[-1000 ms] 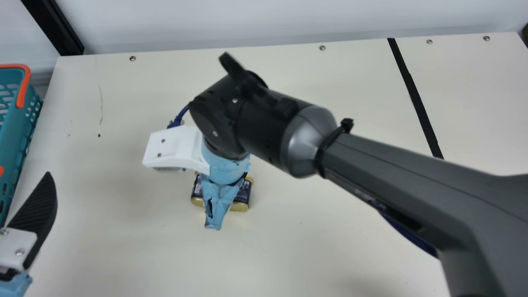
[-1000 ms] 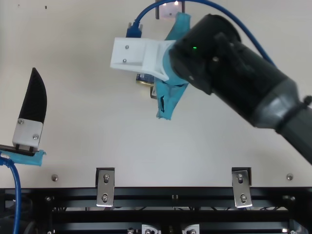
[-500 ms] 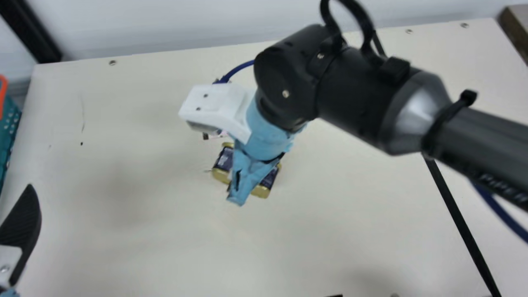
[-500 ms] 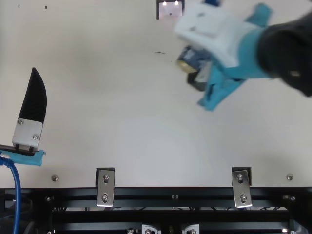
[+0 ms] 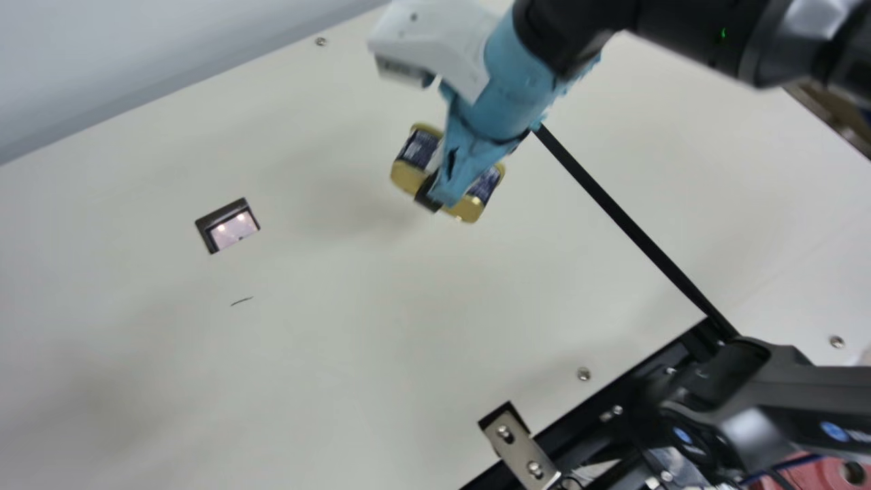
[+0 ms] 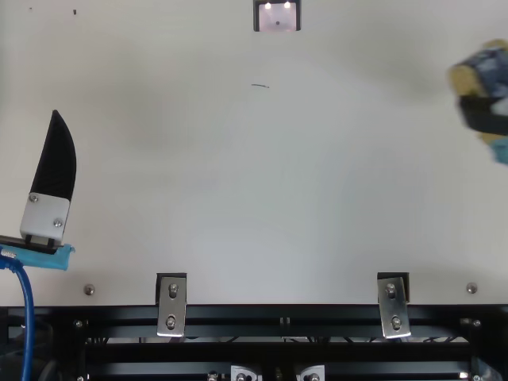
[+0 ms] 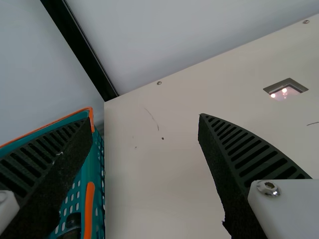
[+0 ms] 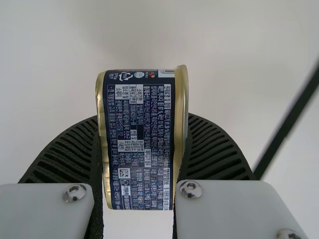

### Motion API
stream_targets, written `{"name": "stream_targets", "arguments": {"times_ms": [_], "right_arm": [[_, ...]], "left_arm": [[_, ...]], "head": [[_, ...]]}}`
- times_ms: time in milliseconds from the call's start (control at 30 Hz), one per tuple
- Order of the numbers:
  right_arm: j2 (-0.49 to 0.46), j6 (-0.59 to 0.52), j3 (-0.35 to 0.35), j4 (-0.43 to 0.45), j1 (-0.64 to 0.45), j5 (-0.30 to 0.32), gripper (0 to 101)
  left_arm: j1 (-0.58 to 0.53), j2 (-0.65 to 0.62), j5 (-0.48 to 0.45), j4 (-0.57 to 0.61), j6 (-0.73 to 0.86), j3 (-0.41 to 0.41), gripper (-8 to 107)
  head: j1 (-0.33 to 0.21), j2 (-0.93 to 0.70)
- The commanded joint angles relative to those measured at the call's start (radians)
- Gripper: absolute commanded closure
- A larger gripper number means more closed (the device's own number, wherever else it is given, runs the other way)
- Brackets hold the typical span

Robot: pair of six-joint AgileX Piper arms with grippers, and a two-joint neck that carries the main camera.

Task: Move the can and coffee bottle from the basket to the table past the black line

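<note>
My right gripper [image 5: 446, 194] holds the navy-and-gold can [image 5: 409, 175] crosswise, left of the black line [image 5: 633, 230] in the main view. In the right wrist view, the ribbed fingers of the right gripper [image 8: 142, 119] press on both ends of the can [image 8: 139, 144]; the line [image 8: 291, 122] runs beside it. At the top view's right edge, part of the can [image 6: 468, 81] shows. My left gripper [image 6: 54, 159] is at that view's left. In the left wrist view, the left gripper [image 7: 144, 122] stands open by the teal basket [image 7: 98, 164], where a dark object [image 7: 73, 221] shows, unclear what.
A small framed square fixture [image 5: 231, 228] is set in the cream table [image 5: 306, 354]. Metal brackets [image 6: 171, 305] and a black rail [image 6: 286, 315] run along the near edge. A dark upright post [image 7: 82, 50] stands behind the basket.
My right arm has carried the can rightward, from mid-table to the right edge of the top view. The left gripper has kept still. The neck camera has turned.
</note>
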State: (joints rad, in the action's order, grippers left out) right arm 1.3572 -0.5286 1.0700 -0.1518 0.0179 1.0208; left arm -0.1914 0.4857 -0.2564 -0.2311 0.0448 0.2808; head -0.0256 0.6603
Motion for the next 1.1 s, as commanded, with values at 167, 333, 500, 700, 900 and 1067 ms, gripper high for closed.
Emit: {"name": "stream_targets", "arguments": {"times_ms": [167,333,500,700,900,1067], "right_arm": [[0.004,-0.129,0.014,-0.035,-0.43,0.011,101],[0.046,-0.193,0.043,-0.035,-0.598,-0.002,101],[0.108,-0.241,0.065,-0.027,-0.729,-0.026,101],[0.172,-0.275,0.077,-0.002,-0.829,-0.058,101],[0.216,-0.294,0.077,0.051,-0.876,-0.089,101],[0.24,-0.318,0.047,0.064,-0.902,-0.129,101]], "left_arm": [[0.0,0.0,0.0,0.0,0.0,0.0,9],[0.0,0.0,0.0,0.0,0.0,0.0,9],[0.0,0.0,0.0,0.0,0.0,0.0,9],[0.0,0.0,0.0,0.0,0.0,0.0,9],[0.0,0.0,0.0,0.0,0.0,0.0,9],[0.0,0.0,0.0,0.0,0.0,0.0,9]], "head": [[-0.025,0.149],[-0.031,0.162],[-0.031,0.162],[-0.031,0.162],[-0.031,0.162],[-0.031,0.162]]}}
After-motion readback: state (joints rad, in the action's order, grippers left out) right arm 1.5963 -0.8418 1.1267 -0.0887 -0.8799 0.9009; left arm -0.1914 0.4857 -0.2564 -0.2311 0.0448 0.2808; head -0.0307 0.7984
